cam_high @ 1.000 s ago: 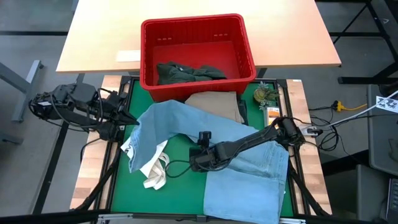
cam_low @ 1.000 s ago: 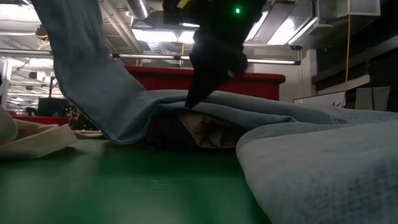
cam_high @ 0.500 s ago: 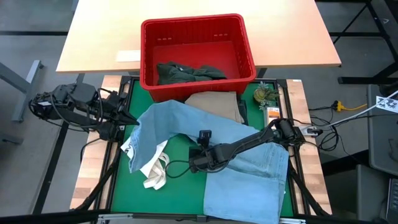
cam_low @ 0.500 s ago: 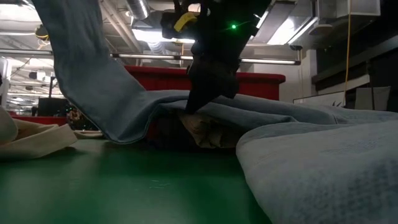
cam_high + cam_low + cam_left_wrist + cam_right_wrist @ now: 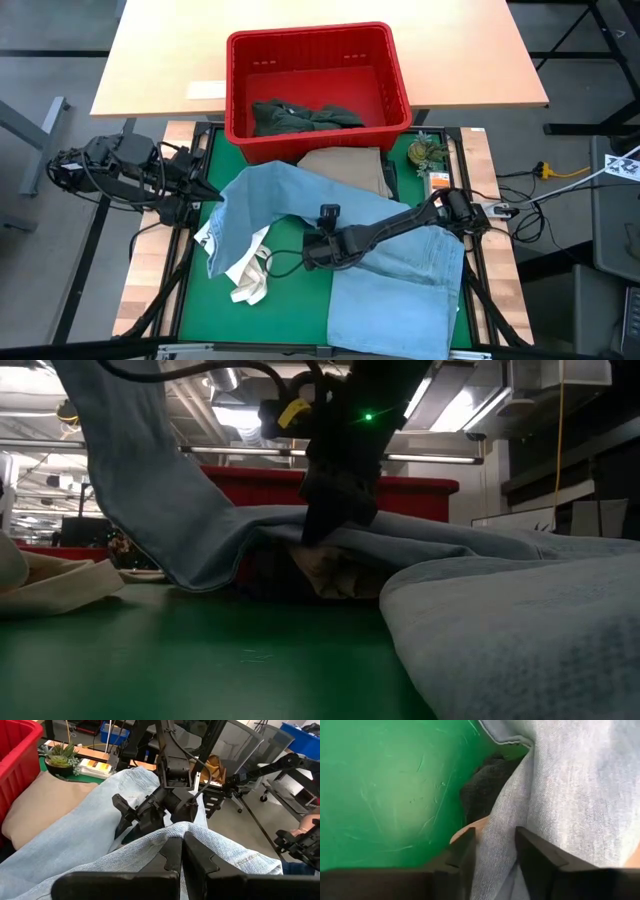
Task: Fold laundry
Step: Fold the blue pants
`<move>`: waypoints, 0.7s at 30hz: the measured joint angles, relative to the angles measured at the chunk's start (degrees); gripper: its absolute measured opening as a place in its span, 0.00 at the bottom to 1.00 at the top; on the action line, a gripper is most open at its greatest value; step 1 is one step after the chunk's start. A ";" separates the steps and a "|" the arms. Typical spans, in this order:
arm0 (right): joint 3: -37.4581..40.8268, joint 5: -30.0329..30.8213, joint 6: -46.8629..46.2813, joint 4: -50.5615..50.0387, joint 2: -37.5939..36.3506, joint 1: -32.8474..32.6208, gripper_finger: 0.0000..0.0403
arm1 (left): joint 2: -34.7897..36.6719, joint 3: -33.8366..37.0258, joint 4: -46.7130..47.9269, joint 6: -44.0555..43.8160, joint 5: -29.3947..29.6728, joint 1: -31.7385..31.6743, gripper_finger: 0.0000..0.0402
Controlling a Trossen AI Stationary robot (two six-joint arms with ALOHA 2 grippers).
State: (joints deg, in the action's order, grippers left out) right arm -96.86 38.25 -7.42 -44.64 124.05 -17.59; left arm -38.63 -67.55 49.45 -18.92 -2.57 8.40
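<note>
A pair of light blue jeans [image 5: 400,280] lies spread over the green mat [image 5: 290,310]. One leg runs up to the left, where my left gripper [image 5: 217,193] is shut on its end above the mat's left edge. My right gripper [image 5: 309,257] reaches in from the right and sits on the leg's near edge at mid-table, its fingers around a ridge of denim [image 5: 495,845]. A beige piece [image 5: 345,163] lies partly under the jeans. A dark green-grey piece [image 5: 305,115] rests in the red basket [image 5: 395,70]. My left gripper pinches the leg's raised end [image 5: 175,831] between its two fingers, coming from the table's left and slanting slightly down. That end is lifted clear, and the cloth slopes down from it [image 5: 130,470] to the mat. My right gripper has a ridge of denim at the leg's near edge [image 5: 492,862] between its two fingers [image 5: 532,852], slanting down from the table's right. One layer or several, I cannot tell. The cloth there rests on the garments beneath it.
A white tote bag [image 5: 248,272] lies on the mat under the raised leg. A small potted plant [image 5: 428,152] and a packet stand at the mat's far right corner. Behind the basket is a wooden table [image 5: 160,60]. Bare mat shows at the near left.
My right gripper has sunk a little onto the jeans' edge and shifted slightly toward the table's left, its wrist swinging round. The jeans and my left gripper have kept their places.
</note>
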 joint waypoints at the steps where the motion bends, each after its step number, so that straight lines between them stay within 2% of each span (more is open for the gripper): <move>1: 0.00 -0.32 0.00 -0.03 0.00 0.03 0.30 | 0.00 0.00 0.00 0.00 0.00 -0.02 0.00; 9: 0.00 -1.37 0.23 -0.48 0.00 0.16 0.03 | 0.00 0.00 0.00 0.00 -0.07 0.00 0.00; 17: 0.00 -1.96 0.26 0.69 0.00 0.03 0.01 | 0.00 0.00 0.00 0.00 -0.04 -0.02 0.00; 21: -0.97 -7.17 2.40 2.28 0.00 -0.45 0.02 | 0.01 -0.01 -0.07 0.01 1.51 0.00 0.00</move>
State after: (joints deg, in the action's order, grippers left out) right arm -97.83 31.08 -5.02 -42.36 124.05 -18.04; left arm -38.62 -67.56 49.38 -18.91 -1.06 8.40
